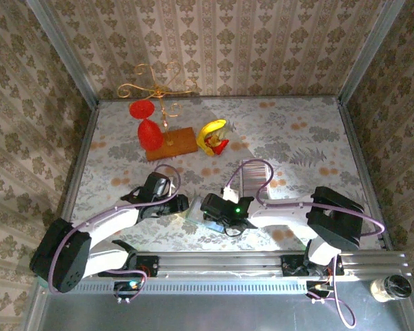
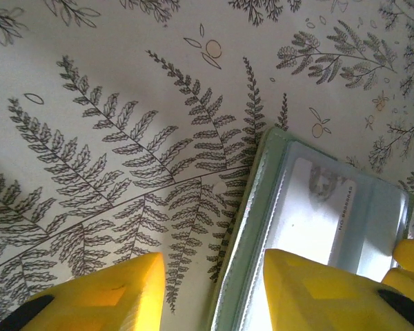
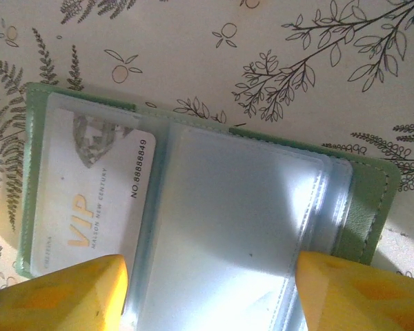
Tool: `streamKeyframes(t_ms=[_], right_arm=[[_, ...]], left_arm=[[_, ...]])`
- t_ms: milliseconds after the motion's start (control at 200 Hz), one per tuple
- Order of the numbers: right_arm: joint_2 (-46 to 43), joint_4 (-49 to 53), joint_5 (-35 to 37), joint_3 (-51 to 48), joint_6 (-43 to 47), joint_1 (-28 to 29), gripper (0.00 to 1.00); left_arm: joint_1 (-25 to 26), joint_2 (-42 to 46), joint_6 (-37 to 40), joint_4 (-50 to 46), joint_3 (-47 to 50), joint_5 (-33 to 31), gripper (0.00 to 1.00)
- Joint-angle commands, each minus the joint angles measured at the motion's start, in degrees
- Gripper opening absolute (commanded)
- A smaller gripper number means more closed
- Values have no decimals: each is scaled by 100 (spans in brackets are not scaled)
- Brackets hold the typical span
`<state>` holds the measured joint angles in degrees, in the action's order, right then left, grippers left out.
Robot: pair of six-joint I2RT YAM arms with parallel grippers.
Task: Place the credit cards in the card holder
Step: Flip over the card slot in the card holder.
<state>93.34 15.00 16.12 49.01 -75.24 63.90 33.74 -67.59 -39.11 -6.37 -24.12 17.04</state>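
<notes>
The card holder [image 3: 372, 207] lies open on the fern-patterned cloth, pale green with clear sleeves. One pale card marked VIP [image 3: 90, 200] sits in its left sleeve. My right gripper [image 3: 210, 289] hangs open over the middle sleeve, one yellow finger on each side of it. My left gripper [image 2: 214, 289] is open too and straddles the card holder's [image 2: 262, 200] green edge, one finger over the cloth and one over the sleeves. From above, both grippers [image 1: 176, 203] [image 1: 217, 210] meet over the card holder [image 1: 192, 210]. The credit cards [image 1: 255, 176] lie as a pale ribbed strip behind the right arm.
A wooden base with a gold wire stand and red ornaments [image 1: 159, 134] stands at the back, a yellow and red object [image 1: 212, 136] beside it. A small jar [image 1: 390, 287] sits off the table at the near right. Metal posts frame the table's sides.
</notes>
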Motion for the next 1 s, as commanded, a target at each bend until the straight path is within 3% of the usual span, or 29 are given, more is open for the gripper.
streamKeyframes(t_ms=[0,580,995], right_arm=[[165,58,-5,37,-113,-27,68],[-133,-1155,-6,-390,-335,-53,68],[-533,-1991,60,-867,-494,-97,71]], left_arm=[[88,-92,102,220,-136,106,42],[589,-573,-239,740,141,108,31],[807,-510,-473,815,300,-41,28]])
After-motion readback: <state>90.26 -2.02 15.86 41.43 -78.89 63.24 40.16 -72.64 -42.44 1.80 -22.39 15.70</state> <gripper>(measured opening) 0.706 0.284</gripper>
